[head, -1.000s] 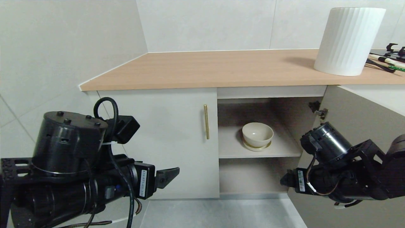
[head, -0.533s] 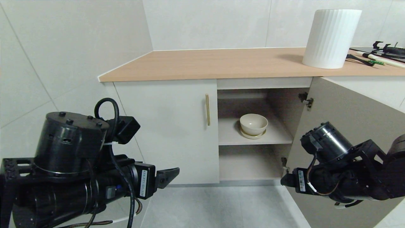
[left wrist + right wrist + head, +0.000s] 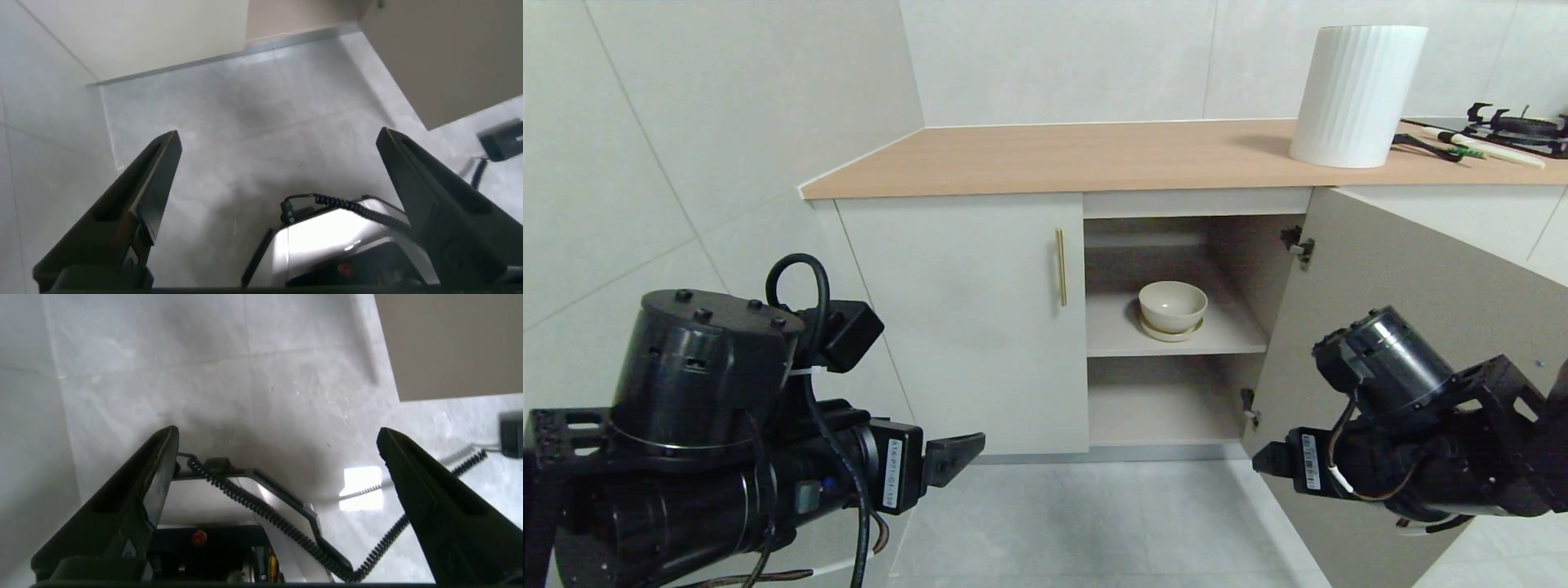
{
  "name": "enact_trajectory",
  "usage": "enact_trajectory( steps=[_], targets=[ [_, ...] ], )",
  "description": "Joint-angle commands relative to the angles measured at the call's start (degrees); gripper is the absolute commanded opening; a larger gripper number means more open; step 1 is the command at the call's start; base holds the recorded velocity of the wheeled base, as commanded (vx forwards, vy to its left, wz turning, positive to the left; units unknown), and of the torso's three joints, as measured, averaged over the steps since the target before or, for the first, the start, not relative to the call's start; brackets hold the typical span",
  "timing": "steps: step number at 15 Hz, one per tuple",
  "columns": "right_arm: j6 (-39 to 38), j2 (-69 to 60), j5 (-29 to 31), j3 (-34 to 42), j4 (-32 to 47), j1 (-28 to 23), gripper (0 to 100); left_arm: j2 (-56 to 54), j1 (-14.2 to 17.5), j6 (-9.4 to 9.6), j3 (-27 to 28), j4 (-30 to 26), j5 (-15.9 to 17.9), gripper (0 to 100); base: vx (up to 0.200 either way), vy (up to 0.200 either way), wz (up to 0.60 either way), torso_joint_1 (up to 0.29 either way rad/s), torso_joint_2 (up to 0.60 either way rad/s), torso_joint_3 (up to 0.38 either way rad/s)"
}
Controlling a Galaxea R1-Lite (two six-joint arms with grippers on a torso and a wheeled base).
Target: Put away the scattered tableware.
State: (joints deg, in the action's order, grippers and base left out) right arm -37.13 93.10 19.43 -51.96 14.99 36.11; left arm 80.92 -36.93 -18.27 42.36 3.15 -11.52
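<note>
Open room over the floor [image 3: 1094, 523] at 12 o'clock, hemmed at 2 o'clock by the swung-out cabinet door [image 3: 1380, 269]. Above, the table [image 3: 1054, 155] edge, a white ribbed cylinder [image 3: 1356, 94] on it at 1 o'clock. Spread wide and holding nothing, left end effector [image 3: 278, 139] and right end effector [image 3: 278, 434]. At 12 o'clock on the upper shelf [image 3: 1119, 331], the bowl [image 3: 1173, 304] on a plate [image 3: 1168, 333]. Print on the wrist stickers [image 3: 892, 474] too small to read. Since a second ago, view pulled back with the camera; bowl unmoved.

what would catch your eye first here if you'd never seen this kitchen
The cabinet with its right door swung open: a beige bowl sits on a small plate on the upper shelf. Above it, a tall white ribbed container stands on the wooden countertop, toward the right.
</note>
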Motion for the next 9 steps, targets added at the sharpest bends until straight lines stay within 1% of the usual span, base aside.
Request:
enact_trajectory(
  steps=[1,6,9],
  targets=[
    [0.1,-1.4,0.0,0.1,0.1,0.0,100,0.1,0.0,-0.01,0.0,0.0,0.0,100,0.0,0.0,0.0,0.0,0.0,0.0],
    [1.0,-4.1,0.2,0.1,0.4,0.0,100,0.4,0.0,0.26,-0.4,0.0,0.0,100,0.0,0.0,0.0,0.0,0.0,0.0],
    [2.4,-5.5,0.2,0.5,1.2,0.0,100,0.5,0.0,0.34,-0.4,-0.1,0.0,100,0.0,-0.2,0.0,0.001,0.01,0.004]
  ],
)
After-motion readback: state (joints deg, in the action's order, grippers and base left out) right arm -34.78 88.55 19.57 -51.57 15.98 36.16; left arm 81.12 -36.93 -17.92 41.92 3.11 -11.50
